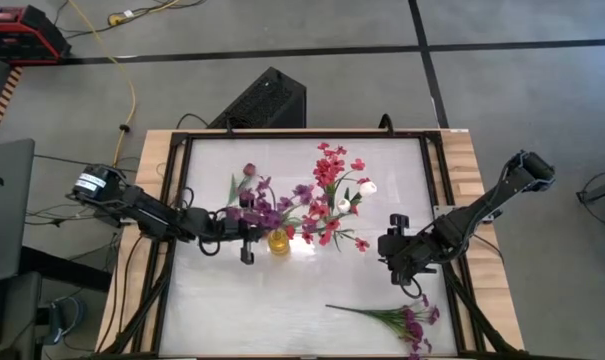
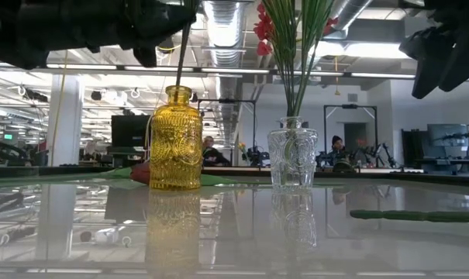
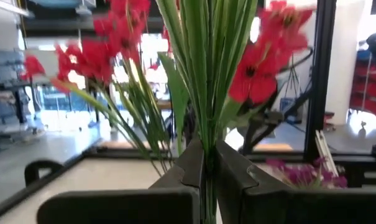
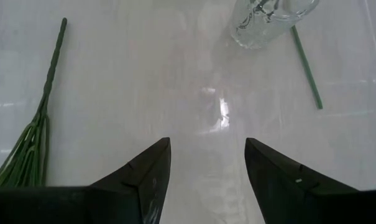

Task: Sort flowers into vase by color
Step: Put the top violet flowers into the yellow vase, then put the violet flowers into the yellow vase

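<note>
Above yellow vase (image 1: 279, 241), left gripper (image 1: 246, 243) pinching purple spray (image 1: 267, 208)

This is a robotics lab or workshop in an open industrial hall. Bare ducts (image 2: 222, 23) and strip lights run along the ceiling. Monitors (image 2: 129, 130) and seated people (image 2: 336, 144) line the background. On the grey floor at 11 o'clock of the bench (image 1: 462, 150), a yellow cable (image 1: 132, 90) trails.
</note>
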